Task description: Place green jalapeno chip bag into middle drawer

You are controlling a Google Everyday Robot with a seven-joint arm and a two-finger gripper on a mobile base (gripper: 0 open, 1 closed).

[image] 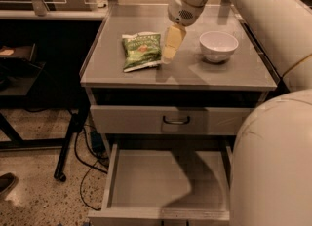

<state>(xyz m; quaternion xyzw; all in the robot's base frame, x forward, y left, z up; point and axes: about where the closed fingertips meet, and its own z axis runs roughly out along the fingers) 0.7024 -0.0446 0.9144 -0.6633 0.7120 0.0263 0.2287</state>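
Note:
The green jalapeno chip bag (141,50) lies flat on the grey cabinet top (117,71), left of centre. My gripper (169,54) hangs from the white arm just right of the bag, its pale fingers (172,43) pointing down close beside the bag's right edge. The middle drawer (168,181) is pulled open below, its bare grey bottom showing. Nothing lies in it.
A white bowl (219,46) stands on the cabinet top right of the gripper. A closed drawer front with a dark handle (176,120) sits above the open drawer. My white arm fills the right side. Cables and a table leg are on the floor at the left.

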